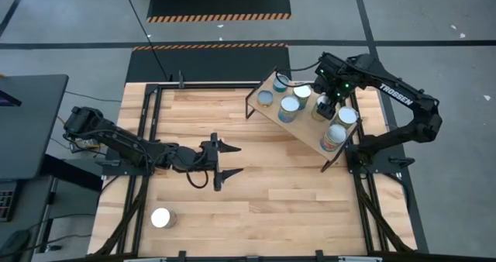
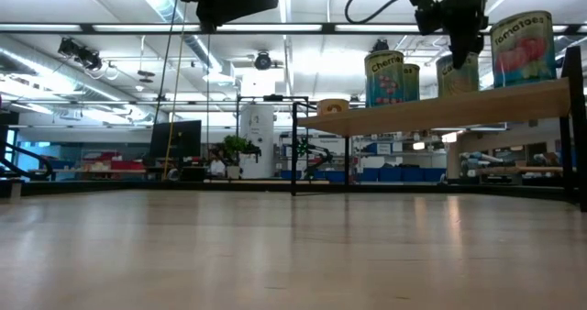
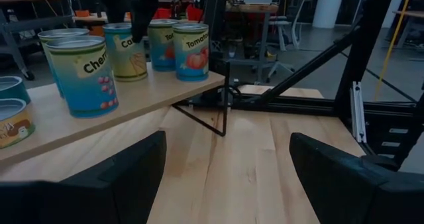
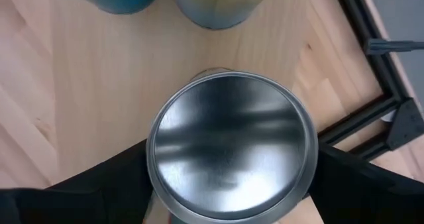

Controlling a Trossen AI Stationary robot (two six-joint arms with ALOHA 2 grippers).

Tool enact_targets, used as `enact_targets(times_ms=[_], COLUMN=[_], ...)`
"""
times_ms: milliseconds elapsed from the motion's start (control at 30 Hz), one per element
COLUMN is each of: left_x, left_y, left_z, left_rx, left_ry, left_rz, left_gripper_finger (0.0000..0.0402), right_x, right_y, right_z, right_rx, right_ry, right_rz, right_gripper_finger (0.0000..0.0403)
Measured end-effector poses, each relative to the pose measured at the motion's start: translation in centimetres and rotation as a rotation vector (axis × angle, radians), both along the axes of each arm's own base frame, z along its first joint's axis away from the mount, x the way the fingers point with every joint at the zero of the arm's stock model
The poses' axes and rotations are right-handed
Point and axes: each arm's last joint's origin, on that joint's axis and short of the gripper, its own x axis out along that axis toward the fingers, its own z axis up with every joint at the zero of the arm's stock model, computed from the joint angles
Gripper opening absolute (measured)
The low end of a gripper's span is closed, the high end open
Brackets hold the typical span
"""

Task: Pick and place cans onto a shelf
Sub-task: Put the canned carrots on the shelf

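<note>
your left gripper (image 1: 231,160) hangs over the middle of the table (image 1: 271,200), fingers wide, holding nothing. one can (image 1: 162,218) sits alone near the front left corner, shiny top up. the shelf (image 1: 306,129) stands at the back right with about six cans on it, close together. your right gripper (image 1: 326,107) is over the shelf, fingers wide on both sides of a can (image 4: 230,148) with a smooth silver top. i can't tell if it touches that can. if you lift crooked, a finger may knock it into the cans beside it or off the edge.
</note>
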Motion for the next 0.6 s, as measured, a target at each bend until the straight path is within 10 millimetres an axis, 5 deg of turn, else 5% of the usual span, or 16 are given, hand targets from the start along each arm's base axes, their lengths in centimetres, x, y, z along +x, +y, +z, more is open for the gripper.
enact_targets(times_ms=[600], left_x=[0.00], left_y=[0.00], left_z=[0.14], left_rx=[-0.003], left_ry=[-0.013], left_rz=[0.000], left_gripper_finger=[0.0325], right_x=[0.19], right_y=[0.01], right_z=[0.03], right_rx=[0.009], right_ry=[-0.024], right_rz=[-0.046], right_gripper_finger=[0.0383])
